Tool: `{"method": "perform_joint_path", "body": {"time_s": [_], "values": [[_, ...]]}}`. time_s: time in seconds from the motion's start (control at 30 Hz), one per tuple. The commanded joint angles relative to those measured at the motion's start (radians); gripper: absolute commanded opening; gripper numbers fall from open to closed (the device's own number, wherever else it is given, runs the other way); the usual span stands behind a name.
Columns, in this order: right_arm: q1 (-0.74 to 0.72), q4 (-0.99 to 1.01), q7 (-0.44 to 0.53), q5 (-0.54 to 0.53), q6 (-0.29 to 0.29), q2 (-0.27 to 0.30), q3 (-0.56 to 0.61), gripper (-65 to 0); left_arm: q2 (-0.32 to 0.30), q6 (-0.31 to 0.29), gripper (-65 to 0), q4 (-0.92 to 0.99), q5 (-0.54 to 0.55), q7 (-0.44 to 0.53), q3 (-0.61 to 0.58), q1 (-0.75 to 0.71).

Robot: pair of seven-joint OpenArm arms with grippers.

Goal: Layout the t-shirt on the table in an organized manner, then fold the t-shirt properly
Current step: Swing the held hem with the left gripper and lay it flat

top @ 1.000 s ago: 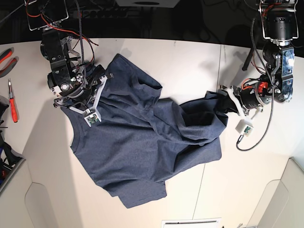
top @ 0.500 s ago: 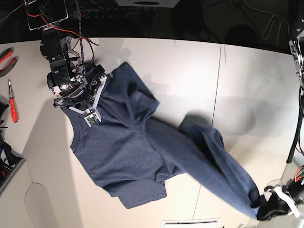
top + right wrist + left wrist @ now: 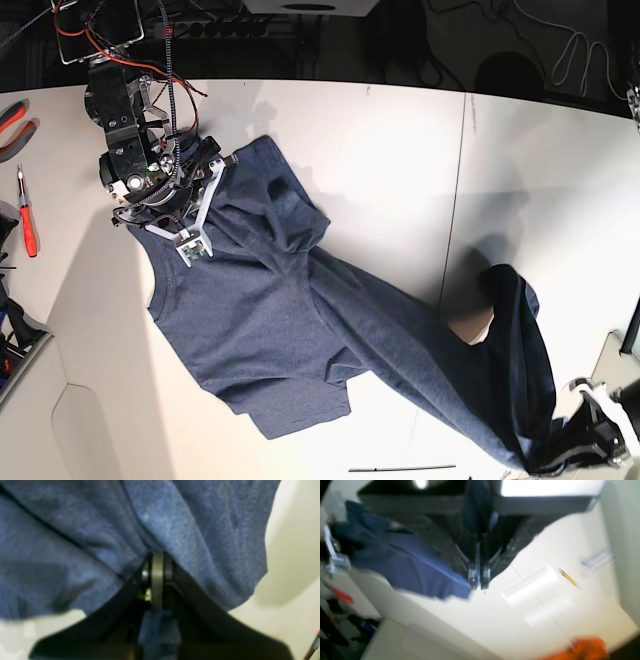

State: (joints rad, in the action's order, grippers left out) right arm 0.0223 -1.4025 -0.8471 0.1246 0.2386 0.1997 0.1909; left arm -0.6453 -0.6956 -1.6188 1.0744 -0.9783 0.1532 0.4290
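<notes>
At the left edge of the base view a red-handled screwdriver (image 3: 27,215) lies on the table (image 3: 380,170); just beside it the right claw (image 3: 190,215) is clamped shut on the upper edge of the t-shirt (image 3: 270,320), cloth pinched between its jaws in the wrist view. The navy shirt lies spread over the table, one part drawn out in a long band toward the lower right corner, where the left claw (image 3: 585,440) grips its end, jaws closed on the fabric
</notes>
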Motion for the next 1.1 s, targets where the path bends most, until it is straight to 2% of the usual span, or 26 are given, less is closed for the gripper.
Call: {"method": "perform_joint_path", "body": {"time_s": [0.0,0.07,0.3,0.47,0.6,0.73,0.77,0.83,0.87,0.9,0.97,1.07], "values": [[0.02,0.024,-0.104,0.021,0.0,0.013,-0.002,-65.0,-0.016,-0.003,-65.0,-0.013,0.043,-0.01,0.009,-0.017],[0.02,0.024,-0.104,0.022,0.0,0.013,-0.002,-65.0,-0.013,-0.003,-65.0,-0.011,0.09,-0.054,0.009,-0.105],[0.02,0.024,-0.104,0.022,0.0,0.013,-0.002,-65.0,0.038,-0.003,-65.0,-0.01,0.2,-0.101,0.009,-0.356],[0.02,0.024,-0.104,0.021,0.0,0.013,-0.002,-65.0,0.101,-0.003,-65.0,-0.01,0.402,-0.243,0.009,-0.488],[0.02,0.024,-0.104,0.021,0.001,0.013,-0.002,-65.0,0.144,-0.003,-65.0,-0.01,0.409,-0.341,0.009,-0.563],[0.02,0.024,-0.104,0.021,0.001,0.014,-0.002,-65.0,0.146,-0.003,-65.0,-0.01,0.409,-0.351,0.009,-0.594],[0.02,0.024,-0.104,0.021,0.001,0.014,-0.002,-65.0,0.146,-0.003,-63.1,-0.01,0.409,-0.351,0.009,-0.596],[0.02,0.024,-0.104,0.021,0.001,0.014,-0.002,-65.0,0.146,-0.003,-42.2,-0.01,0.409,-0.349,0.009,-0.595],[0.02,0.024,-0.104,0.021,0.001,0.014,-0.002,-65.0,0.146,-0.003,-34.7,-0.01,0.409,-0.343,0.012,-0.595],[0.02,0.024,-0.104,0.021,0.001,0.014,-0.002,-65.0,0.144,-0.003,-31.8,-0.01,0.407,-0.326,0.019,-0.595],[0.02,0.024,-0.104,0.022,0.001,0.014,-0.002,-65.0,0.143,-0.003,-31.9,-0.01,0.343,-0.277,0.056,-0.595],[0.02,0.024,-0.104,0.022,0.001,0.014,-0.002,-65.0,0.143,-0.003,-31.9,-0.01,0.188,-0.143,0.157,-0.592]]}}
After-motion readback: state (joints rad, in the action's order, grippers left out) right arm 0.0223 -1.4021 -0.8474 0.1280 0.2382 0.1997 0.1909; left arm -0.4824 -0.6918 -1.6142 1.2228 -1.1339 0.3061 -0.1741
